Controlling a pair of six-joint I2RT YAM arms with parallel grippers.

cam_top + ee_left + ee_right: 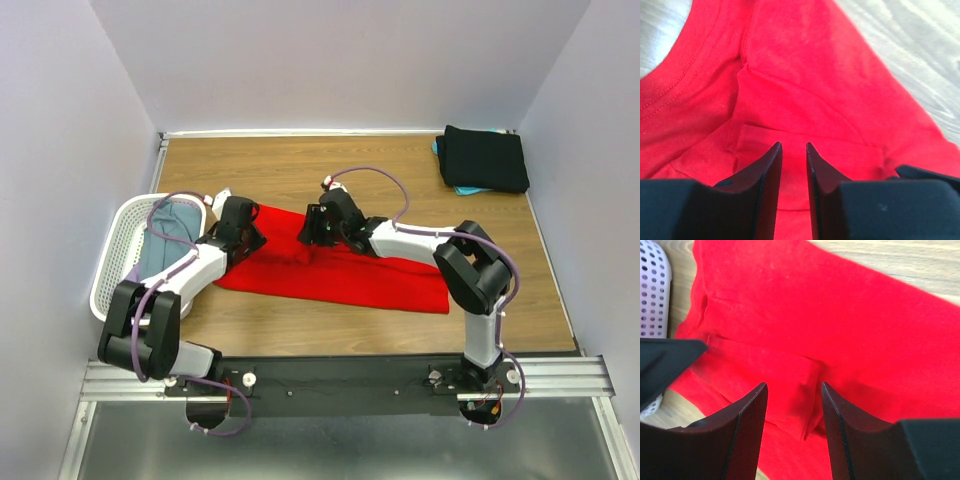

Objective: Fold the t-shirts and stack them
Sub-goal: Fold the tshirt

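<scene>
Jaws on left gripper (pixel 793 146) and right gripper (pixel 793 386) stand parted, empty, above the bright red cloth t-shirt (pixel 350 275) just beside the white mesh basket (pixel 108 270); limp and light, likely best pinched at a folded edge

- We see the overhead view brightly and evenly lit from above, with no harsh glare.
- We notice only soft, short shadows falling on the red t-shirt (pixel 340 280) and on the wooden table (pixel 300 165).
- In the left wrist view the cloth's stitching is sharp. The black fingers (pixel 765 190), close to the lens, look soft-edged and nearly featureless, and the table washes out pale at the upper right.
- In the right wrist view the cloth is mildly blurred throughout, and a dim shadow sits beside the fingers.
</scene>
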